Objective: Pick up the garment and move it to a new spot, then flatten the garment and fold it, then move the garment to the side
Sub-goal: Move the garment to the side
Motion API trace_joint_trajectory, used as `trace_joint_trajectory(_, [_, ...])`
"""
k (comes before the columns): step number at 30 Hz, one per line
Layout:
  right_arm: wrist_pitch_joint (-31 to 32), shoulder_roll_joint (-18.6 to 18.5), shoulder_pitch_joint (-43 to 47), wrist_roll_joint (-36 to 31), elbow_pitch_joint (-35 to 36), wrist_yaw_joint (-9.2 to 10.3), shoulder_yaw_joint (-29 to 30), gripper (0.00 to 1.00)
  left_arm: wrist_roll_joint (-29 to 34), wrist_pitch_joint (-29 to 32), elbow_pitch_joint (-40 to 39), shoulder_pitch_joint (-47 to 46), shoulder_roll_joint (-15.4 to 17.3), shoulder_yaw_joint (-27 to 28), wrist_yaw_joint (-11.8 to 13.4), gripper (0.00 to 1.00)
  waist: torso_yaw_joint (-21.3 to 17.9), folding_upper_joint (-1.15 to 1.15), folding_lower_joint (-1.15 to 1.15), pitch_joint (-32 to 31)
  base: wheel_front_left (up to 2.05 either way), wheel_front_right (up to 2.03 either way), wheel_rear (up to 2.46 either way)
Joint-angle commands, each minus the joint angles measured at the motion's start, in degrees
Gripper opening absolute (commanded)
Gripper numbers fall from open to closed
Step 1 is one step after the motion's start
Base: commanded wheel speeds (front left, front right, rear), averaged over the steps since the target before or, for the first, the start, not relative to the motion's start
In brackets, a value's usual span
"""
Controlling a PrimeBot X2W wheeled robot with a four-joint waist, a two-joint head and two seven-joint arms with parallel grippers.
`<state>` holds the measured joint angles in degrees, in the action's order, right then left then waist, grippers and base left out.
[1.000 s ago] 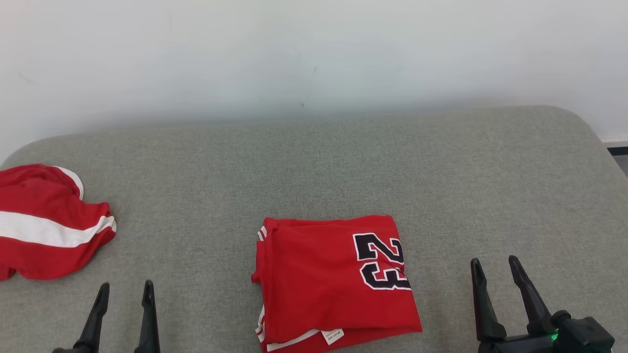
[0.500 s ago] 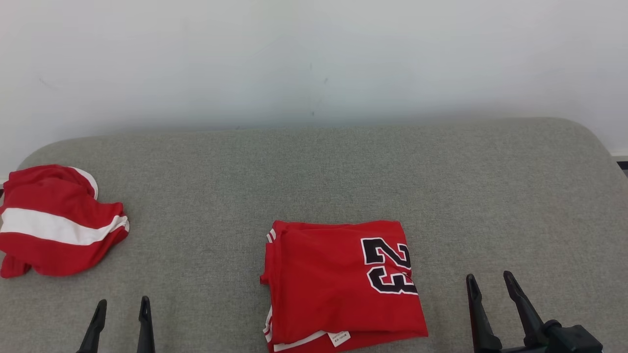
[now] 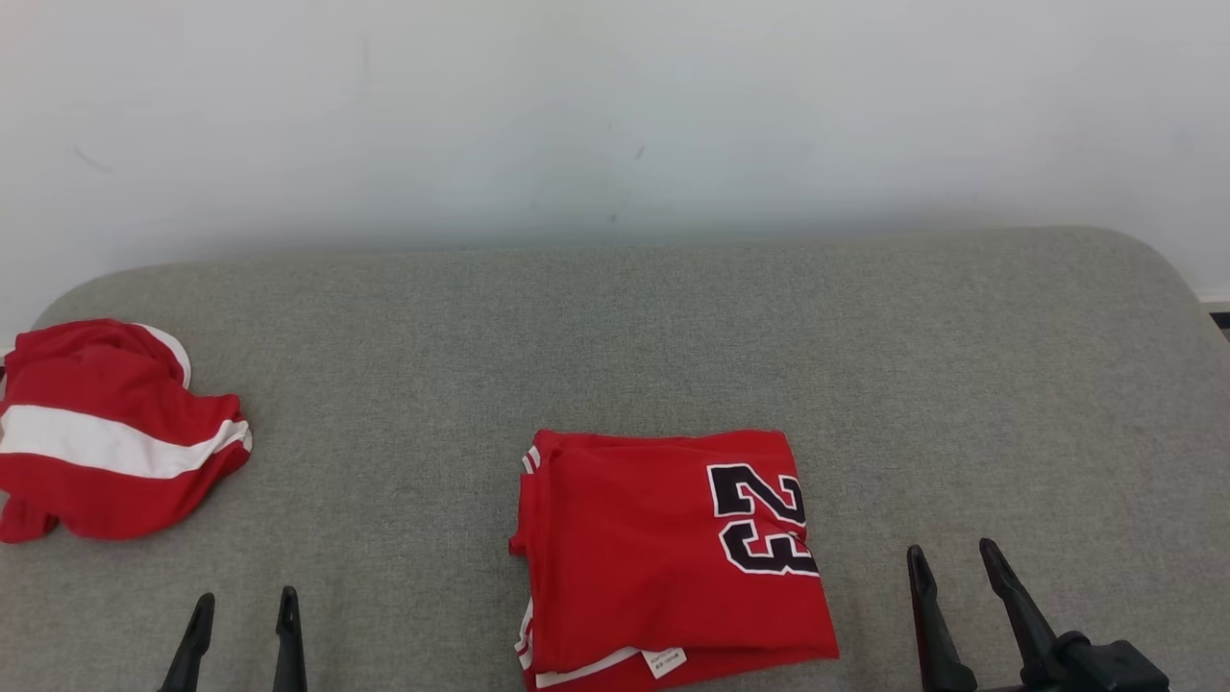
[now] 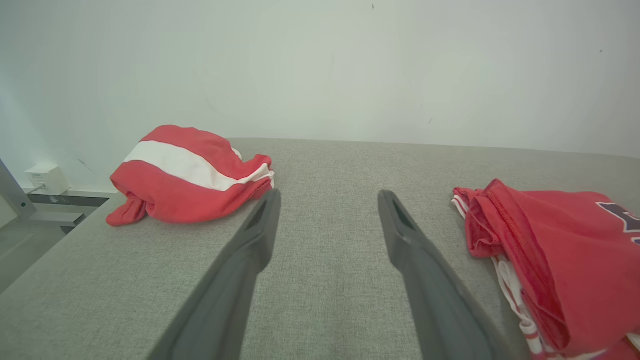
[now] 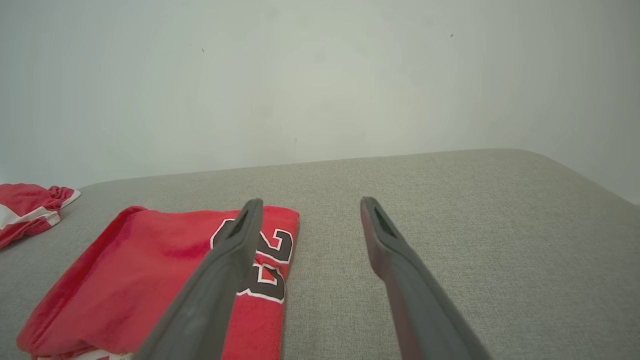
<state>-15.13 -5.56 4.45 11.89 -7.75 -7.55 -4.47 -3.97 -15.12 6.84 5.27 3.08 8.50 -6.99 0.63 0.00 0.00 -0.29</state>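
Observation:
A red garment (image 3: 653, 557) with a black "23" lies folded into a neat rectangle at the front middle of the grey padded surface (image 3: 615, 327). The same folded garment (image 4: 550, 250) sits to the right of my left gripper (image 4: 330, 192) in the left wrist view. In the right wrist view the folded garment (image 5: 150, 260) is partly behind my right gripper's (image 5: 311, 200) left finger. My left gripper (image 3: 245, 598) is open at the lower left. Open too, my right gripper (image 3: 951, 549) stands just right of the fold. Neither touches cloth.
A second red garment with a white band (image 3: 106, 442) lies crumpled at the surface's left edge, also visible as a red-and-white heap (image 4: 185, 175). A pale wall (image 3: 615, 115) backs the surface. A small white box (image 4: 47, 177) sits by the wall beyond the left edge.
The head camera has shifted, so the whole scene sits a little lower and to the right. Both grippers have drawn back toward the bottom edge. Neither garment has moved.

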Motion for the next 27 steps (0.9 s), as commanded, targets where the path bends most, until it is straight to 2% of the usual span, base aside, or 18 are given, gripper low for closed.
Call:
trace_joint_trajectory(1, [0.00, -0.04, -0.01, -0.27, -0.07, 0.14, -0.08, 1.00, -0.40, -0.02, 0.20, 0.12, 0.24, 0.12, 0.05, 1.00, -0.04, 0.00, 0.00, 0.05, 0.00, 0.00, 0.00])
trace_joint_trajectory(17, [0.00, -0.18, -3.51, -0.12, -1.35, 0.15, -2.26, 1.00, -0.30, -0.02, 0.04, -0.22, 0.10, -0.42, -0.04, 1.00, 0.21, 0.00, 0.00, 0.42, 0.00, 0.00, 0.00])
trace_joint_trajectory(23, [0.71, -0.88, -8.88, -0.47, -4.71, 0.15, -4.06, 1.00, -0.45, -0.02, 0.26, -1.14, 0.05, -1.16, -0.06, 1.00, 1.01, 0.00, 0.00, 1.26, 0.00, 0.00, 0.00])
trace_joint_trajectory(27, [3.35, -1.16, -13.96, -1.01, -9.20, 0.15, -4.70, 1.00, -0.67, -0.02, 0.20, -2.12, 0.00, -1.97, -0.14, 1.00, 2.39, 0.00, 0.00, 2.55, 0.00, 0.00, 0.00])
